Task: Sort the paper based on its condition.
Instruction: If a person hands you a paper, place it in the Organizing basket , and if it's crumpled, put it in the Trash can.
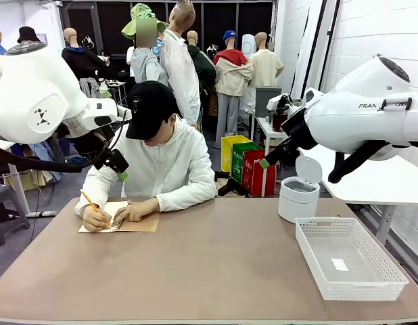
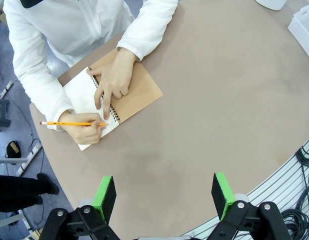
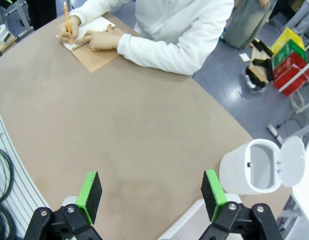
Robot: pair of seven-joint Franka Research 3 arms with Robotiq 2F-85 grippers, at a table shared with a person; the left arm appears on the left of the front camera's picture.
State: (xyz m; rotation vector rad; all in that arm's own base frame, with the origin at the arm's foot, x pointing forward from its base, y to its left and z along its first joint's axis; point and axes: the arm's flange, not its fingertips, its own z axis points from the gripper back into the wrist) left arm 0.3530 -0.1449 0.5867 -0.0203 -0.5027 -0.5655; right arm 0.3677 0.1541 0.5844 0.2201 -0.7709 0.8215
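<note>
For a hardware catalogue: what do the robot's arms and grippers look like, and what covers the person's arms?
The left arm and right arm are rounded white shells; the right bears grey lettering. The left gripper and right gripper have black fingers with green pads. The person wears long white sleeves.

Notebook [image 2: 132,95] page partly under person's hand [image 2: 112,82] — writing too small to read. Basket [image 2: 303,25] cut by left wrist view's edge; label [image 1: 339,264] inside unreadable. Bin [image 2: 269,3] — sliver at top edge.

White basket [image 1: 361,292], yellow pencil [image 2: 59,123]
</note>
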